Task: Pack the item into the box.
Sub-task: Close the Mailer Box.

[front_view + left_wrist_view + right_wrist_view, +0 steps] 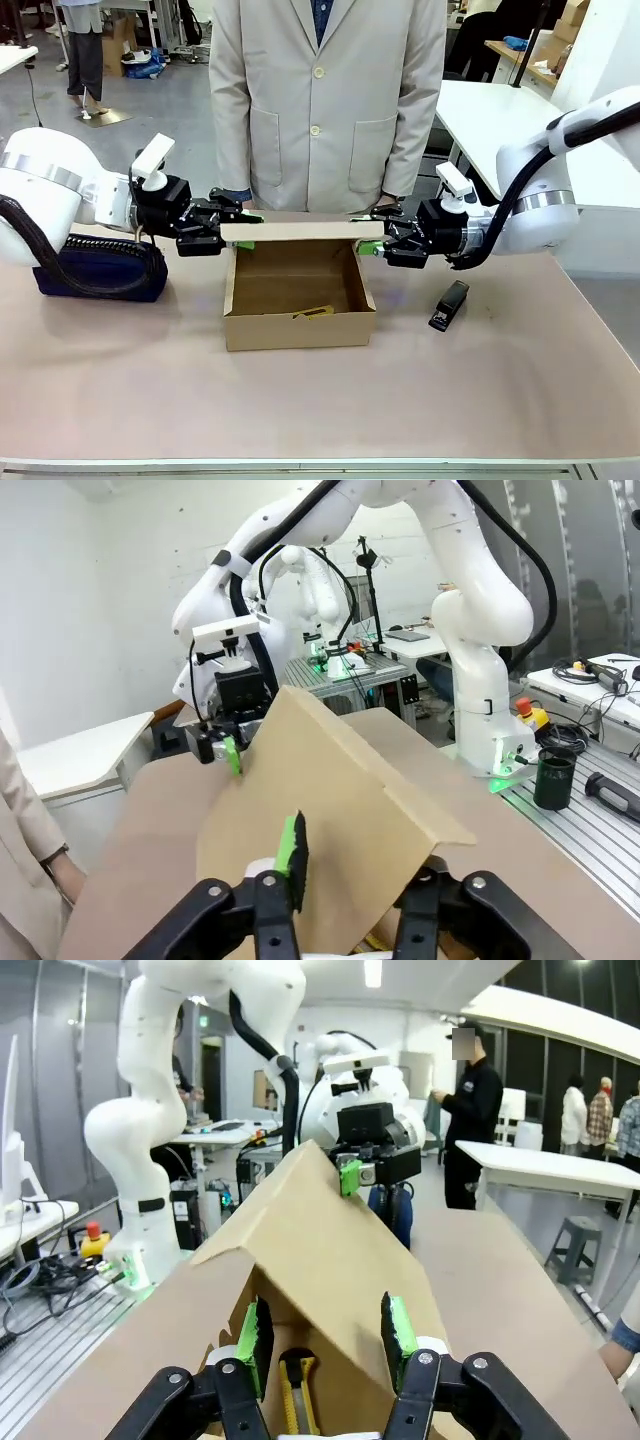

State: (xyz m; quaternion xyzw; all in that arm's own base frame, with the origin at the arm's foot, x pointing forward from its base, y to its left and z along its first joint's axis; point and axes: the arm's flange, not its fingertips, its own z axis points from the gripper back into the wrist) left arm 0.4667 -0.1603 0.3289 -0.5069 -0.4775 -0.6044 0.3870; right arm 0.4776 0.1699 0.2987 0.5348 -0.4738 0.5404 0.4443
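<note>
One yellow utility knife (313,312) lies inside the one brown cardboard box (300,333), near its front wall, and the raised lid (302,231) runs between two end effectors. The left end effector (248,231) is at one end of the lid, its fingers on either side of the cardboard in the left wrist view; the lid hides part of them, but they do not pinch it. The right end effector (369,232) is at the other end, its two fingers spread wide in the right wrist view. The desk (300,410) is open from the box's front wall to the near edge, with bare room on both sides before one navy zip pouch (100,275) under the left arm and one black stapler (449,306) on the right. One person (325,100) stands at the far edge, hands beside the body. The right wrist view shows the knife's black end and yellow body lengthwise, while in the front view the box wall covers its lower part. The left wrist view adds one black cup (554,778) and one dark tool handle (612,794) on a slatted metal surface (575,830).
</note>
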